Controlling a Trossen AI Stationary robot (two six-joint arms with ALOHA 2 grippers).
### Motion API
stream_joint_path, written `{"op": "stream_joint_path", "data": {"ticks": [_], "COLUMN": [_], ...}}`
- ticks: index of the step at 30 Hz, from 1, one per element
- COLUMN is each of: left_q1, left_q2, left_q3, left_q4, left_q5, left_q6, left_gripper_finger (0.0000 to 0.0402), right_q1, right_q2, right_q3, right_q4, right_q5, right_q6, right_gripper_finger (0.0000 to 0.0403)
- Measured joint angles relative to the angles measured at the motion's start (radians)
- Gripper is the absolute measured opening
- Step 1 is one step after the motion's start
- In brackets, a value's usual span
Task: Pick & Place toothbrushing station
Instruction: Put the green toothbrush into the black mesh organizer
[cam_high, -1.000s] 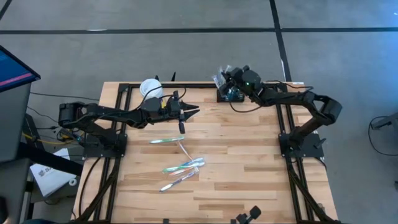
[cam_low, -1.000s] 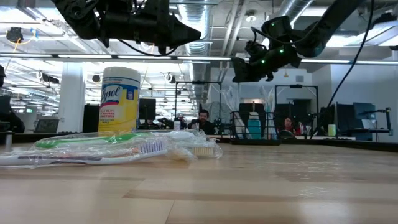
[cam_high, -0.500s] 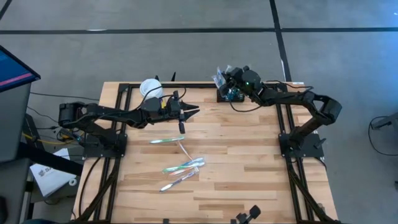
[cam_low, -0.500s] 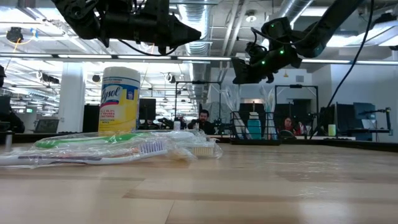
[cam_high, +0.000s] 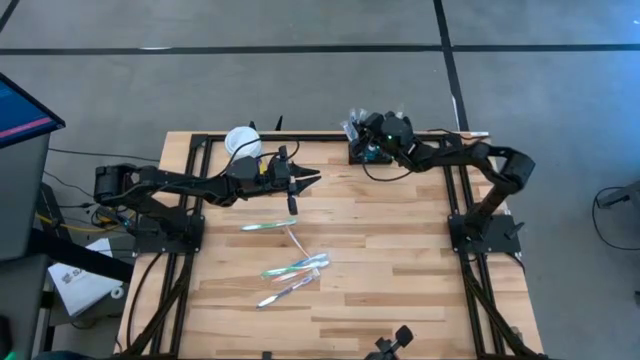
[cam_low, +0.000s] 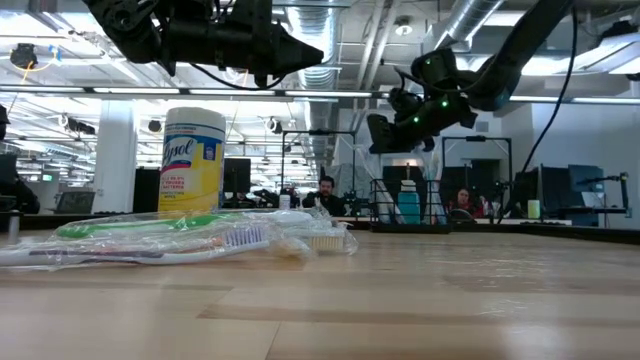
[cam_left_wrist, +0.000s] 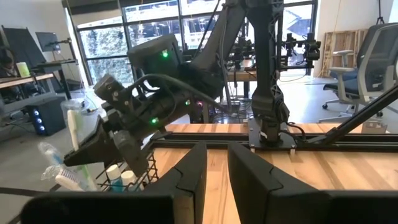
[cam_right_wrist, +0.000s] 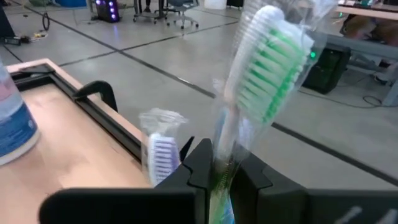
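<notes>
The toothbrushing station (cam_high: 368, 153), a black wire caddy, stands at the table's far edge; it also shows in the low view (cam_low: 410, 208) and the left wrist view (cam_left_wrist: 127, 179). My right gripper (cam_high: 362, 133) hovers just above it, shut on a plastic-wrapped toothbrush with green bristles (cam_right_wrist: 264, 74). Another wrapped toothbrush (cam_right_wrist: 163, 151) stands upright beside it. My left gripper (cam_high: 303, 181) waits near the table's middle, pointing right, its fingers (cam_left_wrist: 198, 163) slightly apart with nothing between them. My right gripper pinches the wrapped toothbrush's handle (cam_right_wrist: 221, 163) between its two fingers, below the bristled head. The fingers come nearly level from the table's right side and lie across the brush. The brush stands upright, head above the fingers; the gripper hides its lower end.
Several wrapped toothbrushes (cam_high: 290, 268) lie loose on the table's middle and show in the low view (cam_low: 170, 238). A white round tub with a yellow label (cam_high: 243, 143) stands at the far left behind my left arm. People sit in the room beyond (cam_low: 325, 192).
My right gripper has sunk toward the caddy with the toothbrush, shifting a little toward the table's left edge. The toothbrush stays upright in the hold.
</notes>
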Motion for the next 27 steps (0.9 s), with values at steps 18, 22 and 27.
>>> {"op": "stream_joint_path", "data": {"ticks": [18,22,27], "left_q1": [0.000,0.000,0.000], "left_q2": [0.000,0.000,0.000], "left_q3": [0.000,0.000,0.000], "left_q4": [-0.002,-0.003,-0.003], "left_q5": [0.000,0.000,0.000], "left_q6": [0.000,0.000,0.000], "left_gripper_finger": [0.0058,0.0058,0.0058], "right_q1": [0.001,0.001,0.001], "right_q2": [0.004,0.004,0.003], "right_q3": [0.000,0.000,0.000], "right_q4": [-0.012,-0.012,0.006], "right_q5": [0.000,0.000,0.000], "right_q6": [-0.001,-0.002,-0.002], "right_gripper_finger": [0.0065,0.0066,0.0067]}}
